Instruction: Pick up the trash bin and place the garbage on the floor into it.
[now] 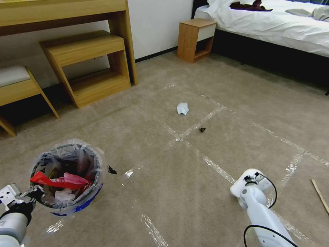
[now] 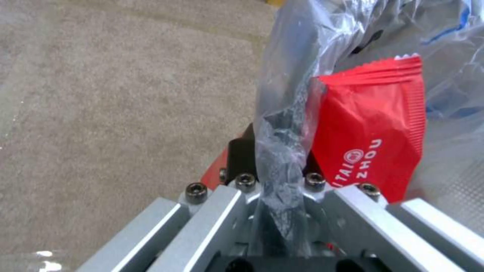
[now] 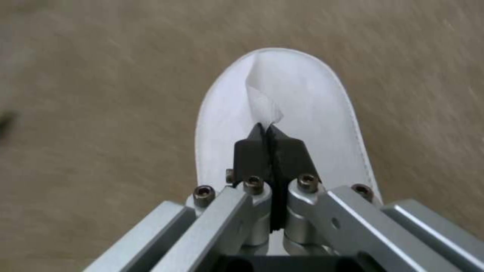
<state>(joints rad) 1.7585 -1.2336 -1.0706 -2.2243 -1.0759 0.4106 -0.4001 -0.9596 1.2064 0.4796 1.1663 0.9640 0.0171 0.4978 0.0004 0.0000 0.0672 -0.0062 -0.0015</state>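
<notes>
The left gripper point(image 2: 275, 151) is closed on the rim of the trash bin point(image 1: 66, 176), low on the left; inside lie a red wrapper point(image 1: 56, 180) and white tissue point(image 1: 65, 195). The right gripper point(image 3: 272, 132) pinches a white slipper point(image 3: 307, 102). Farther on the carpet point(image 1: 164, 192) lies a tissue wad point(image 1: 182, 108)

Trash bin point(image 1: 66, 178): small, round, whitish and blue outside, lined with a crinkled clear plastic bag point(image 2: 287, 124). It is upright, its rim clamped at the left gripper point(image 2: 276, 151). Contents: a red wrapper point(image 2: 373, 128) just beside the gripper fingers, and white tissue.

Slipper point(image 3: 282, 113): flat, white, pinched at its upper by the closed right gripper point(image 3: 271, 130), above the carpet.

Tissue wad point(image 1: 182, 108): white, crumpled, on the carpet well ahead of both grippers.

Wooden stick point(image 1: 320, 196): thin, on the floor to the right of the right arm.
</notes>
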